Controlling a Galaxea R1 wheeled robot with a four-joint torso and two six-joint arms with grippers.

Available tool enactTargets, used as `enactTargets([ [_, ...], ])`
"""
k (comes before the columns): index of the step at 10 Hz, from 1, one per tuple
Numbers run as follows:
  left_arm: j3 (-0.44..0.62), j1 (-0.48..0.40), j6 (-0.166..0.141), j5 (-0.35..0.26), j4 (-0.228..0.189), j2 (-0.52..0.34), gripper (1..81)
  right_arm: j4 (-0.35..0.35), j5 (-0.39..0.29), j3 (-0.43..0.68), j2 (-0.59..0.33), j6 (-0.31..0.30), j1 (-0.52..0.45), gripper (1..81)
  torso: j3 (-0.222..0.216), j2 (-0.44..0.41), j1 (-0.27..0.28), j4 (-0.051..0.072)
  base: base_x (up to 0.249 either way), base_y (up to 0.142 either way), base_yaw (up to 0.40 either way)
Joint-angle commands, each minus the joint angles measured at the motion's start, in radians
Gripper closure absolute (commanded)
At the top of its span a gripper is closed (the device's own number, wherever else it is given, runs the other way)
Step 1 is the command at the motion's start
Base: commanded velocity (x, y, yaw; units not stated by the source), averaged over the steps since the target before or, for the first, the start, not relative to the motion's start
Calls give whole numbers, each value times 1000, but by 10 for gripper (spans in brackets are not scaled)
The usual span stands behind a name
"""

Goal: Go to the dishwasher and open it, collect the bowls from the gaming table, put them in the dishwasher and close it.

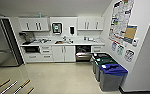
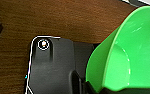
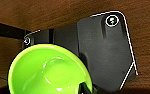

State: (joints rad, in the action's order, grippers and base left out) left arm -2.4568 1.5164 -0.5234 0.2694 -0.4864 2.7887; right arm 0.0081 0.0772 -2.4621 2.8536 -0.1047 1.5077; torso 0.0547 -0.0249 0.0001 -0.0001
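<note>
Kitchenette ahead: dishwasher (image 1: 83,53) open under the counter; each wrist carries a green bowl (image 2: 131,55) (image 3: 49,70), grips I cannot tell; roll up squarely, skirting the bins (image 1: 111,75)

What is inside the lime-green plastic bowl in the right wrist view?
The round lime-green plastic bowl looks empty: only glossy reflections on its inner base. A dark robot part covers the rim's lower edge, so that bit stays unseen.

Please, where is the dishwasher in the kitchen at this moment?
In the head view, the dishwasher is under the counter at the far wall, standing open, right of the white cabinet doors and behind the row of waste bins.
</note>
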Motion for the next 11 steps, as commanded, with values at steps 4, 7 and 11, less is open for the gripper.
enactTargets([
  [4,12,-38,5,-19,-18,-10,811,-5,-53,6,-11,0,-46,811,0,0,0,0,194,0,0],
  [7,12,-38,3,-18,-15,-14,811,-7,-53,6,-11,2,-48,811,0,0,0,0,194,0,0],
  [11,12,-38,3,-13,-15,-14,811,-8,-51,3,-12,2,-45,811,0,0,0,0,194,0,0],
])
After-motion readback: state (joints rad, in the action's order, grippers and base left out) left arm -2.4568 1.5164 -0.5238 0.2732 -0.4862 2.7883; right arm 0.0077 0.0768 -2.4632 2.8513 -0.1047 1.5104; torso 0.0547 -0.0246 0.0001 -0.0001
